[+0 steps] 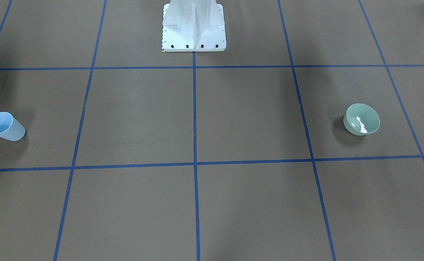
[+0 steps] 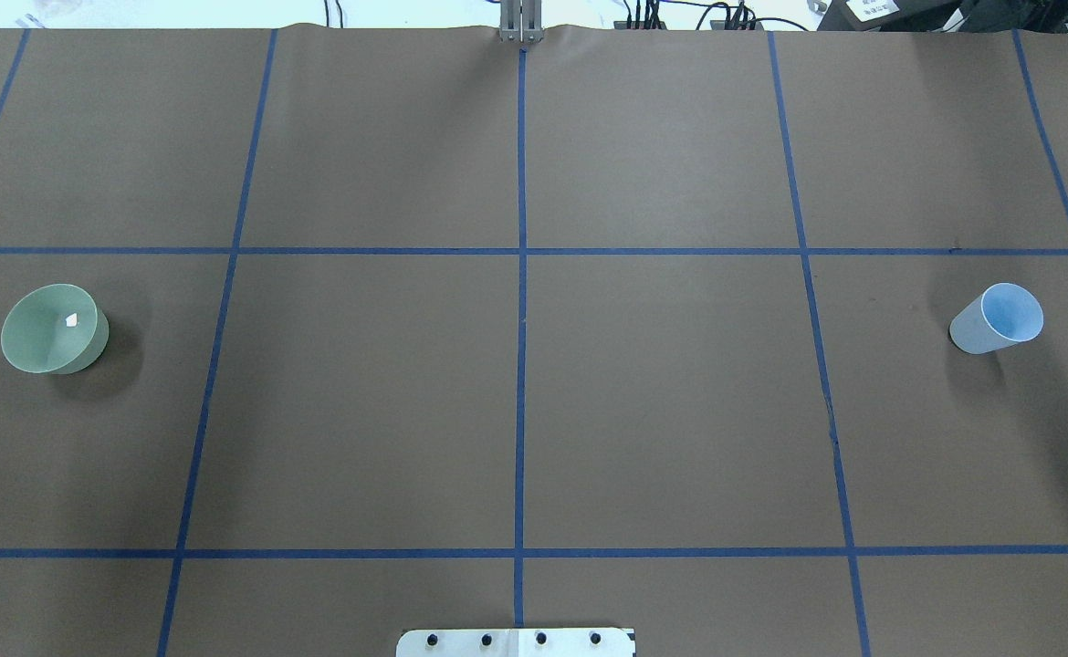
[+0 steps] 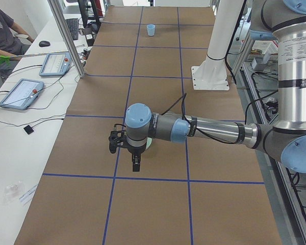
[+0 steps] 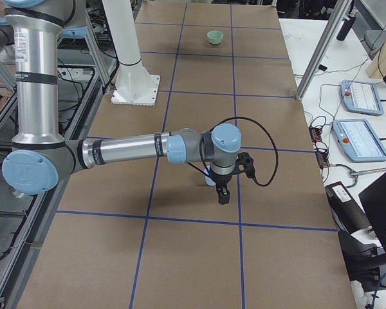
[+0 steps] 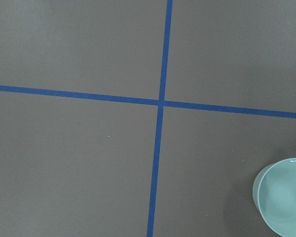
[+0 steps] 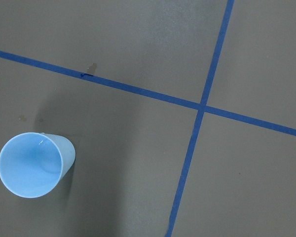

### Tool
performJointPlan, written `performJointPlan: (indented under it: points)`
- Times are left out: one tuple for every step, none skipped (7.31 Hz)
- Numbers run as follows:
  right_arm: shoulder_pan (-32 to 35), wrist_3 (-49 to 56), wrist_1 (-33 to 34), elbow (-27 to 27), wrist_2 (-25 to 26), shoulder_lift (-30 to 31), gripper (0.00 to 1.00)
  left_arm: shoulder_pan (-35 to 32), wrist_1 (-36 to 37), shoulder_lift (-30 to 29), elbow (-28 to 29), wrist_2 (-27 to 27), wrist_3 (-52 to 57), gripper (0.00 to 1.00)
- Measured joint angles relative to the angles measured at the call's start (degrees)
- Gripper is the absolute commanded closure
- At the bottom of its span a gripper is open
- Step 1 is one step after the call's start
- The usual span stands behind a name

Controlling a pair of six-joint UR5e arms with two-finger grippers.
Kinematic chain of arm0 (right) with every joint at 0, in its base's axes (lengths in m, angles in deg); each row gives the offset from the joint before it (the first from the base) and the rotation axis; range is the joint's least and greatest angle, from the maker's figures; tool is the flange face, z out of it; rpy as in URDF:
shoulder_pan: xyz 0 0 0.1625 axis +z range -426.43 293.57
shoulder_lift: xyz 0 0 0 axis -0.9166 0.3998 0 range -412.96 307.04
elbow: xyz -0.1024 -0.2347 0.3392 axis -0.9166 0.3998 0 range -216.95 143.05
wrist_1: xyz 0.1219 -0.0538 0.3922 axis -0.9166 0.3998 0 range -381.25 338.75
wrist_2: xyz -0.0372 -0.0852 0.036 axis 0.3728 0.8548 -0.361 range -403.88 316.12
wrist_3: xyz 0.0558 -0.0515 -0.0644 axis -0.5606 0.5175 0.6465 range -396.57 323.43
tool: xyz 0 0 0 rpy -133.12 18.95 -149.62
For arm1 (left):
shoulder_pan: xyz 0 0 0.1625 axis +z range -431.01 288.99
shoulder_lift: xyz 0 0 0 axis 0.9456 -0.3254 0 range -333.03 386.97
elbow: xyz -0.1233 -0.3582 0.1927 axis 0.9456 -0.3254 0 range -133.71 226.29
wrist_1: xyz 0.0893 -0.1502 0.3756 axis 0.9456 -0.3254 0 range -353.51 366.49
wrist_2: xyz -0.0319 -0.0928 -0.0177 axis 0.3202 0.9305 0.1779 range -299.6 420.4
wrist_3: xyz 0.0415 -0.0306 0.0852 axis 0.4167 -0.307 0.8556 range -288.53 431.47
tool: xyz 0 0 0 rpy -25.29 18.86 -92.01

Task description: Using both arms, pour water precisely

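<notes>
Since the right gripper [image 4: 222, 192] shows only in a side view, I cannot tell how far its fingers are parted. The same goes for the left gripper [image 3: 135, 157], though both vessels stand free on the table [image 2: 361, 401]. The blue cup [image 6: 32, 165] sits in the lower left of the right wrist view, upright, mouth up, long axis vertical, so I judge the right arm nearer it. The green bowl [image 5: 283, 200] peeks in at the lower right of the left wrist view, and a whitish glint inside it in the front view is probably the water [image 1: 361, 124].
</notes>
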Motion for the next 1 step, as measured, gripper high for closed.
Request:
performJointPlan:
  points:
    - [0.00, 0.00, 0.00, -0.04, 0.00, 0.00, 0.00, 0.71, 0.04, -0.02, 0.03, -0.76, 0.65, 0.00]
